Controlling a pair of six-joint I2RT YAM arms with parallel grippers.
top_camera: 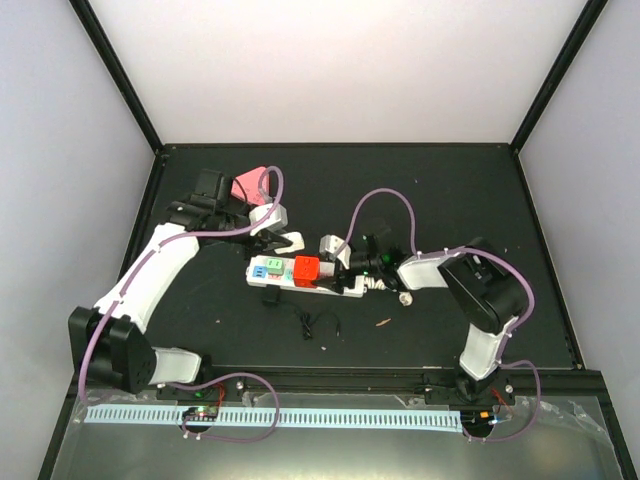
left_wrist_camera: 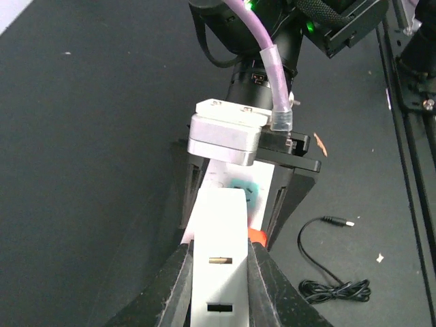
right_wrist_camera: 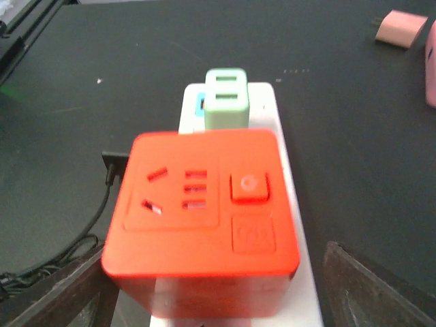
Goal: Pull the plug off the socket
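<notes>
Plug [right_wrist_camera: 204,211]: glossy red cube on white socket [right_wrist_camera: 285,136]

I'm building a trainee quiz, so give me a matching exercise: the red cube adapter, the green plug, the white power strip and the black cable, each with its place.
Things: 1 red plastic cube adapter; 2 mint-green plastic plug; 3 long white plastic power strip; 4 thin black cable.
Places: A lying loose beside the strip; B on the table, under the cube; C between the right end effector's open fingers; D on the strip, just past the cube.
Pairs: 1-C, 2-D, 3-B, 4-A.
</notes>
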